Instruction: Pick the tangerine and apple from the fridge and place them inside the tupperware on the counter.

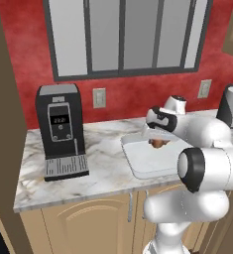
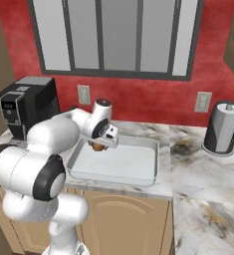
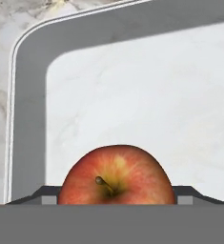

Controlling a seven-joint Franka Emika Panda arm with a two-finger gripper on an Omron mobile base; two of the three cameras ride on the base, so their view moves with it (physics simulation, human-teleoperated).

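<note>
My gripper (image 1: 158,140) is shut on the apple (image 1: 159,144), a reddish ball with a short dark stem. It holds the apple just above the wide white tupperware (image 1: 140,168), which rests on the marbled counter (image 1: 103,163). From the right side, the gripper (image 2: 99,144) and apple (image 2: 97,147) hang over the tupperware's (image 2: 138,178) back left part. In the hand view the apple (image 3: 117,174) sits between my gripper (image 3: 116,198) tips, close to a rounded corner of the tupperware rim (image 3: 30,119). The tangerine and the fridge are out of view.
A black coffee machine (image 1: 61,129) stands on the counter to the left of the tupperware. A grey paper-towel holder (image 2: 222,128) stands at the right by the red wall. A beige cabinet side (image 1: 4,124) rises at the far left.
</note>
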